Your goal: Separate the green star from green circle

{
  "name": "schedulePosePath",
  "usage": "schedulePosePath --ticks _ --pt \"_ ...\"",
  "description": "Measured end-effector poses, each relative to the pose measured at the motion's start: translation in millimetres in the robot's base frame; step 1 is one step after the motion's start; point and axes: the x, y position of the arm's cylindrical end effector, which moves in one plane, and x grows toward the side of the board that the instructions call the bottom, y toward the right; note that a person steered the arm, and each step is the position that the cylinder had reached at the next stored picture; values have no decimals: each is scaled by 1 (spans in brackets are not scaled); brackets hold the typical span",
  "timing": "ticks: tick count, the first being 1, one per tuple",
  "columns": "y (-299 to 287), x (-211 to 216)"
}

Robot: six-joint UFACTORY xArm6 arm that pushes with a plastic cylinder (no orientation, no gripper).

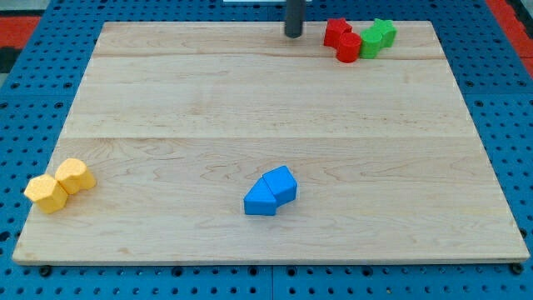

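Note:
Two green blocks sit at the view's top right: one (384,32) at the far right and one (371,44) just below-left of it. They touch each other; which is the star and which the circle I cannot tell. Two red blocks, one (336,31) upper and one (348,47) lower, touch them on the left. My tip (293,34) is at the view's top centre, to the left of the red blocks and apart from them.
Two blue blocks (271,192) touch each other at the bottom centre. Two yellow blocks, one (75,175) and one (46,192), touch at the bottom left near the wooden board's (166,100) edge. A blue pegboard surrounds the board.

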Motion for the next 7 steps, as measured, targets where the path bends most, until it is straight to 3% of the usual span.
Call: schedulePosePath --ticks 2,3,4,7 --pt "-90 50" --pt "-75 85" --pt "-32 113" --pt "191 120"
